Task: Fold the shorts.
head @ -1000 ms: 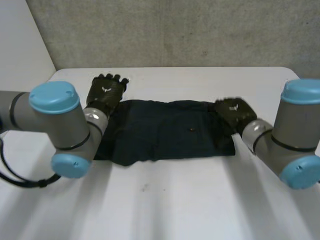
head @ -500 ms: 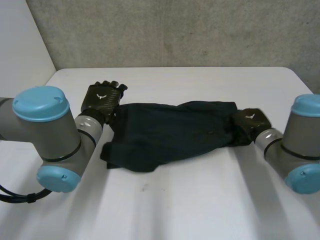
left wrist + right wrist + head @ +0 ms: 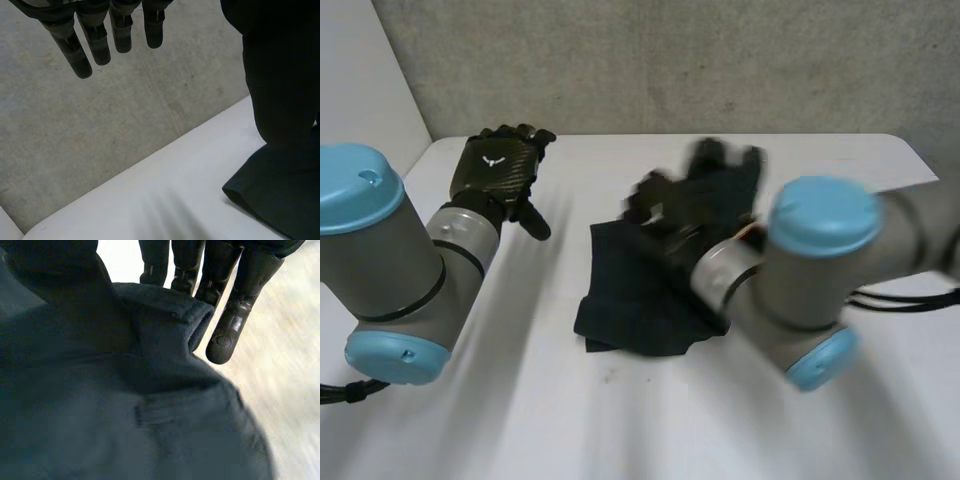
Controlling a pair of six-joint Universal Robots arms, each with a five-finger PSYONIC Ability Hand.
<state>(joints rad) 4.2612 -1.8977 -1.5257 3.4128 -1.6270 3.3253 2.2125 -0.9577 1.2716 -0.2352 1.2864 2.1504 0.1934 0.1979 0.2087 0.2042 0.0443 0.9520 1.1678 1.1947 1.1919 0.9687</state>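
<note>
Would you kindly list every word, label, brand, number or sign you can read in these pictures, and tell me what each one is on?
No readable words or numbers anywhere.
White winged emblem, no letters: on the back of the black left hand.
Small round stamp on a fingertip of the black right hand: too small to read.
Dark navy fabric shorts: no label or print shows.

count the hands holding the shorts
1: the right hand pinches a fold of the shorts; the left hand hangs open, apart from them.
</note>
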